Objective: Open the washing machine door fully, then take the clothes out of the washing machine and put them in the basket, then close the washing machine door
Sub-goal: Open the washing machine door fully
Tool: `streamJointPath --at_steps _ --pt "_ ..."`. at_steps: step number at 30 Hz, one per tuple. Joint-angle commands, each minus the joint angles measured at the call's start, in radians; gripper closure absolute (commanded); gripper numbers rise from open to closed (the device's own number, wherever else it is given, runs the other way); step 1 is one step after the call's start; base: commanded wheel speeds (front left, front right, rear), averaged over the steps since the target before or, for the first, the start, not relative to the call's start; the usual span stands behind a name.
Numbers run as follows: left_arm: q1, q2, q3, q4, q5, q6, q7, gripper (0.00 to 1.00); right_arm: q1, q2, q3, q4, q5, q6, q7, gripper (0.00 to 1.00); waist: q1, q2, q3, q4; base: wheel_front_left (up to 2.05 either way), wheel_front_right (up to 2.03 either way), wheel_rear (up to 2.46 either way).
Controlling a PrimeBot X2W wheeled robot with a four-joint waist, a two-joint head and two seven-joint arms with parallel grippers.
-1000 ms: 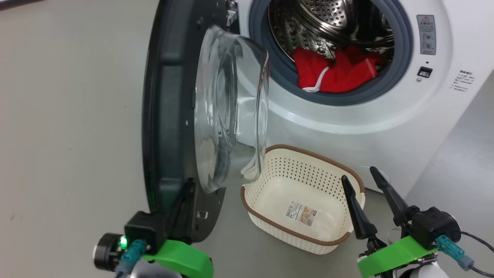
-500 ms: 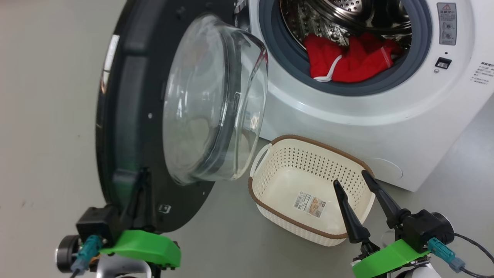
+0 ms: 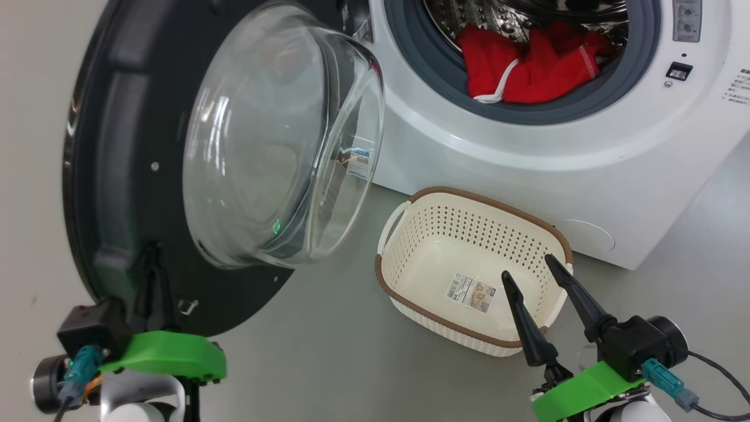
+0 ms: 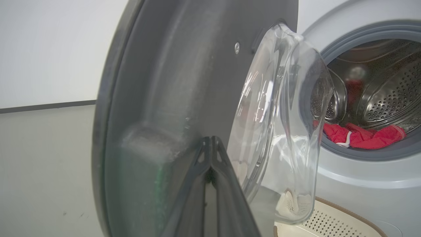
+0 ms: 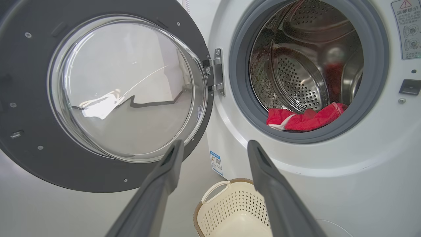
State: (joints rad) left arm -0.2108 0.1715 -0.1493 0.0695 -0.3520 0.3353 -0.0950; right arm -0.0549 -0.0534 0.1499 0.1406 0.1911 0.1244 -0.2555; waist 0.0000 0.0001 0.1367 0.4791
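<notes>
Washing machine door is swung wide open to the L of the washing machine. It hangs upright on the hinge at the L edge of the opening, inner face toward the robot, and the glass bowl bulges out toward the basket side.

Clothes lie in the drum at its front bottom lip, against the grey-blue seal. The heap's long axis runs L-R across the opening, w/ a white drawstring loop at its L end.

Basket sits on the floor just in front of the machine, below the opening, open top up. Its long axis runs roughly along the machine front, w/ one handle toward the door.

L gripper is at the door's lower edge, fingers closed together w/ tips against the inner face; can't tell if anything is pinched. R gripper is spread open and empty, tips over the basket's near R corner.

Labels:
- paper label on the basket bottom: barcode + small picture, txt unreadable.
- warning sticker upper R of the opening: grey, red triangle, characters too small to read.
- blue sticker on the machine front, lower L: QR code.
- QR tag beside the hinge: small.
- txt block printed at the front's far R: illegible.
</notes>
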Motion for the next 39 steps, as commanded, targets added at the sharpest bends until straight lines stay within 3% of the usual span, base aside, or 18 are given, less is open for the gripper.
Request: streamJointPath --at_steps 1,9,21,39 --pt "-0.047 0.042 0.068 0.0 -0.012 0.016 -0.02 1.0 -0.04 0.003 0.032 -0.027 -0.004 0.006 -0.006 0.0 0.0 -0.0001 0.005 0.0 0.0 0.0 0.0" --pt "-0.094 0.06 0.107 0.062 -0.014 -0.001 -0.125 1.0 -0.048 0.003 0.032 -0.025 -0.019 0.006 -0.006 0.0 0.0 -0.0001 0.025 0.006 0.0 0.0 0.0" --pt "-0.144 0.093 0.133 0.169 -0.013 -0.016 -0.151 1.0 -0.066 0.002 0.036 -0.039 -0.035 0.006 -0.006 0.0 0.0 -0.0001 0.061 -0.019 0.0 0.0 0.0" --pt "-0.194 0.11 0.267 0.247 0.011 -0.046 -0.166 1.0 -0.077 -0.016 0.035 -0.059 -0.051 0.006 -0.006 0.0 0.0 -0.0001 0.11 -0.06 0.0 0.0 0.0"
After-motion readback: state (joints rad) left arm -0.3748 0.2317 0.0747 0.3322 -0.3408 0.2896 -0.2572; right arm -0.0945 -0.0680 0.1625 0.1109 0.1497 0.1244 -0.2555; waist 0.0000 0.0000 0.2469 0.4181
